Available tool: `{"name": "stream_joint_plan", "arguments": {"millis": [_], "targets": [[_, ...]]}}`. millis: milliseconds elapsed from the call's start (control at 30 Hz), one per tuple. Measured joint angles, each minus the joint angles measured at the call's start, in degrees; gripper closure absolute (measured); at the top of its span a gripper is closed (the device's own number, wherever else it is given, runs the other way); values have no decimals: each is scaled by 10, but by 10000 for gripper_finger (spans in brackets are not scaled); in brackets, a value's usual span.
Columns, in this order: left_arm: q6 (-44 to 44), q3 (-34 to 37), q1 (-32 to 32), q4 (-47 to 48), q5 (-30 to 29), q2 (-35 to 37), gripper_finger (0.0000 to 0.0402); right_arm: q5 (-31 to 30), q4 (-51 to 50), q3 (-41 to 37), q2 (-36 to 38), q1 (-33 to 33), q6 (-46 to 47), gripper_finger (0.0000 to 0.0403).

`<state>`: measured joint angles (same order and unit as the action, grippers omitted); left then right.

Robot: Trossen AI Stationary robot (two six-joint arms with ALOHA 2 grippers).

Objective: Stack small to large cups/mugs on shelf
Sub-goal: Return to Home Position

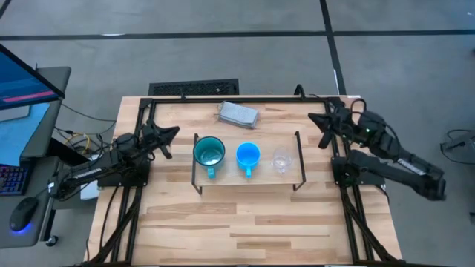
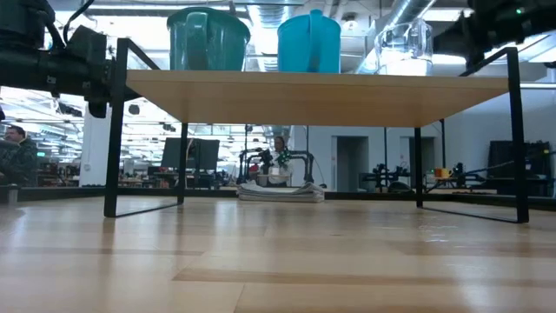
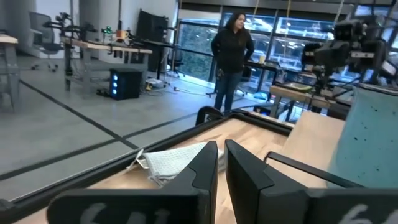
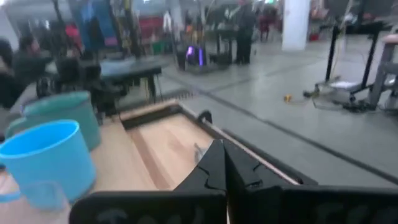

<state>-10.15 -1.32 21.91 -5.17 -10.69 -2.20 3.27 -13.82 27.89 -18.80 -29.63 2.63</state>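
Three vessels stand upright in a row on the low light-wood shelf (image 1: 223,178), which rests on thin dark wire legs: a large teal mug (image 1: 209,152) at the left, a smaller bright blue mug (image 1: 248,156) in the middle and a clear cup (image 1: 281,160) at the right. The low view shows them on the shelf board (image 2: 313,96). My left gripper (image 1: 172,133) is shut and empty, left of the shelf beside the teal mug (image 3: 370,137). My right gripper (image 1: 326,122) is shut and empty, right of the shelf's far right corner.
A grey folded block (image 1: 237,113) lies on the table behind the shelf, near the far edge. The arms' dark frames stand along the table's left and right edges. A person (image 3: 231,56) stands in the room beyond the table.
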Motion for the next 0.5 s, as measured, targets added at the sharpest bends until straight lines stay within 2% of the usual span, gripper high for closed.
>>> {"name": "stream_joint_plan", "arguments": {"millis": [300, 500], "targets": [[1, 0, 0, -4, -17, 0, 382, 23, 36, -101, 119, -53, 48, 395], [32, 0, 2, -21, -5, 0, 382, 29, 38, -140, 164, -71, 64, 398]]}}
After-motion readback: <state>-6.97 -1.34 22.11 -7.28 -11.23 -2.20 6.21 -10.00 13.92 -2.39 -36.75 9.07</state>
